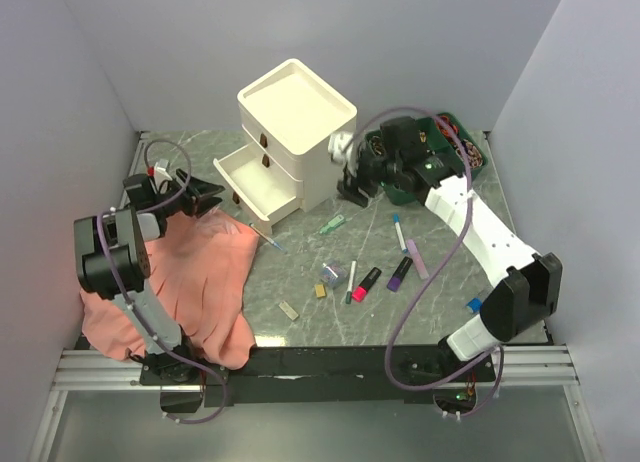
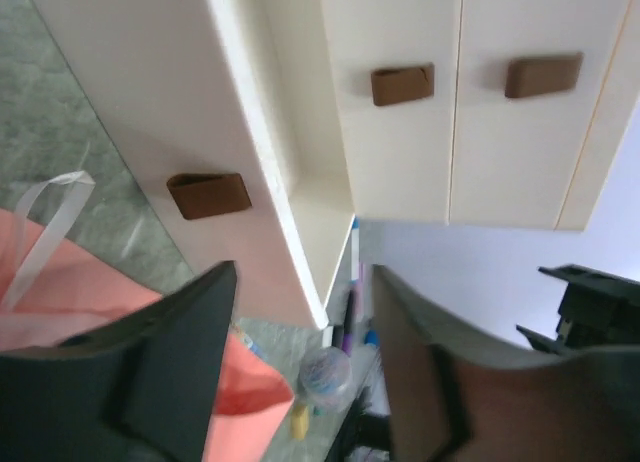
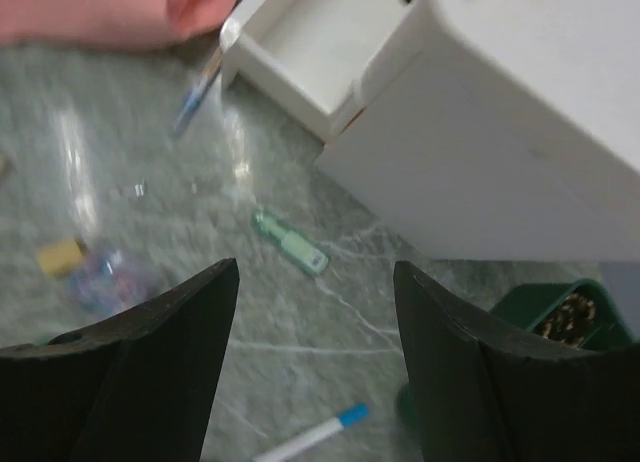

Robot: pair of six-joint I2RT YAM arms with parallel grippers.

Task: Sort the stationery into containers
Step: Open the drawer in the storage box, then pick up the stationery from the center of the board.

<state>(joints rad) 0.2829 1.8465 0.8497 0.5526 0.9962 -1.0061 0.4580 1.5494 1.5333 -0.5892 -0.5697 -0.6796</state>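
The cream-white cabinet [image 1: 297,132] stands at the back with its bottom drawer [image 1: 240,177] pulled open. Stationery lies loose in front of it: a green-capped marker [image 1: 331,224], a blue-capped pen [image 1: 399,232], pink [image 1: 366,282] and purple [image 1: 400,273] highlighters, a thin pen [image 1: 351,280] and small erasers [image 1: 289,309]. My left gripper [image 1: 205,194] is open and empty just left of the open drawer [image 2: 300,232]. My right gripper [image 1: 352,185] is open and empty beside the cabinet's right side [image 3: 520,132], above the green marker [image 3: 290,244] and the blue-capped pen [image 3: 315,434].
A salmon-pink cloth [image 1: 190,282] covers the table's left front, under my left arm. A dark green basket [image 1: 440,152] with small items stands at back right. A small round clear container [image 1: 332,273] and a yellow eraser [image 1: 321,291] lie mid-table. A blue pen [image 1: 272,243] lies by the cloth's edge.
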